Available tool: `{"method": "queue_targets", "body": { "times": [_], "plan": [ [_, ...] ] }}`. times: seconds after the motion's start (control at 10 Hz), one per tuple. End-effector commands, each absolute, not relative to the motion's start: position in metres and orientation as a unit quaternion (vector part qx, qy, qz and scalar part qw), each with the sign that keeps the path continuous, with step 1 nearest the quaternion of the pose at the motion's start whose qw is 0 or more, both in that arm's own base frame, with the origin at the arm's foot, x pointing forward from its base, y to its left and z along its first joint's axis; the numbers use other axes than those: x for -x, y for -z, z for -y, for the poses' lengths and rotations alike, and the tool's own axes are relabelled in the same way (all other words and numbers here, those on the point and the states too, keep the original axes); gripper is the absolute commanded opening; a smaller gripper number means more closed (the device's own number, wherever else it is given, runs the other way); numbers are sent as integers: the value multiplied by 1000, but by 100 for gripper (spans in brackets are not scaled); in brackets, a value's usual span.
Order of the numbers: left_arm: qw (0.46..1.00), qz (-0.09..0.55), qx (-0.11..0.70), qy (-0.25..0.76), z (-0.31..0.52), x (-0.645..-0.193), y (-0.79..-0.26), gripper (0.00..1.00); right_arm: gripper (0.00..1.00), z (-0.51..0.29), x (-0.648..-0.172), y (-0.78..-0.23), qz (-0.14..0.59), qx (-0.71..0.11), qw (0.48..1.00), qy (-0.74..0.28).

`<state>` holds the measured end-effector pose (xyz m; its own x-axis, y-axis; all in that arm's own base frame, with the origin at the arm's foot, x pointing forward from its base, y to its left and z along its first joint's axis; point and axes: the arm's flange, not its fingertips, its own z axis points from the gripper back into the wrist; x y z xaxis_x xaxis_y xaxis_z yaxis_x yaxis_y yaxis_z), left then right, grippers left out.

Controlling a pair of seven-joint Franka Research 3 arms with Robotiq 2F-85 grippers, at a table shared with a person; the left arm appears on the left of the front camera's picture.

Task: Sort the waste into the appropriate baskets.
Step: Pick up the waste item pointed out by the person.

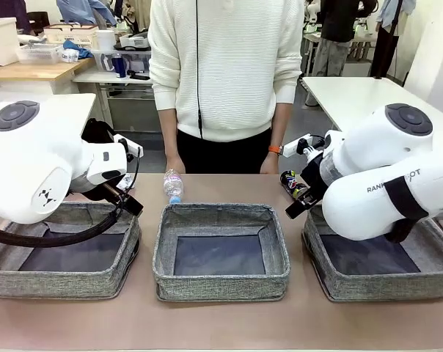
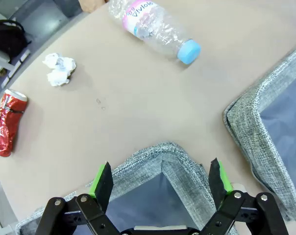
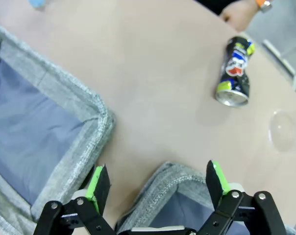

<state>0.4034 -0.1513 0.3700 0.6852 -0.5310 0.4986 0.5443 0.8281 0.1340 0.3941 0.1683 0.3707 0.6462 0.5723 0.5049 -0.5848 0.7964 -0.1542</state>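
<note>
Left hand point(image 2: 160, 170) wide, empty above left basket point(image 2: 158, 155), right hand point(image 3: 156, 171) likewise above right basket point(image 3: 173, 174) (bottle point(image 2: 155, 27), dark can point(image 3: 234, 71) nearby).

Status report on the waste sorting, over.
Left hand open, over a basket corner; right hand open, likewise. Bottle, red can, paper wad, dark can, cup all on the table, unsorted. Nothing blocking them.
</note>
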Motion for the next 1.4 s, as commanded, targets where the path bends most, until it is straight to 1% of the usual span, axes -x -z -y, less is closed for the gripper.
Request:
{"method": "queue_targets", "body": {
  "times": [0.0, 0.3, 0.4, 0.5, 0.6, 0.7, 0.8, 0.9, 1.0, 1.1, 1.2, 1.3],
  "plan": [
    [918, 268, 12, 293, 151, -403, -370, 100, 100, -168, -394, -371, 274, -12, 907, -319],
    [918, 268, 12, 293, 151, -403, -370, 100, 100, -168, -394, -371, 274, -11, 907, -319],
    [911, 281, 27, 301, 140, -392, -400, 100, 100, -162, -381, -403, 299, -33, 898, -323],
    [898, 315, 25, 305, 127, -363, -445, 100, 100, -156, -357, -449, 325, -21, 887, -326],
    [880, 364, 4, 306, 117, -318, -493, 100, 100, -153, -322, -495, 338, 3, 881, -331],
    [853, 428, 2, 299, 104, -269, -522, 100, 100, -153, -290, -519, 344, 13, 875, -341],
    [833, 470, -7, 291, 98, -230, -529, 100, 100, -152, -260, -526, 347, 31, 869, -352],
    [825, 472, -7, 311, 95, -206, -524, 100, 100, -149, -234, -526, 356, 45, 867, -345],
    [830, 431, -59, 350, 94, -187, -509, 100, 100, -143, -208, -525, 366, 52, 869, -328],
    [831, 385, -90, 392, 92, -177, -490, 100, 100, -137, -193, -518, 356, 47, 890, -280],
    [827, 466, -21, 313, 125, -269, -625, 100, 100, -162, -260, -576, 363, 40, 864, -348],
    [827, 466, -21, 313, 125, -269, -625, 100, 100, -162, -260, -576, 363, 40, 864, -348]
  ]
}}
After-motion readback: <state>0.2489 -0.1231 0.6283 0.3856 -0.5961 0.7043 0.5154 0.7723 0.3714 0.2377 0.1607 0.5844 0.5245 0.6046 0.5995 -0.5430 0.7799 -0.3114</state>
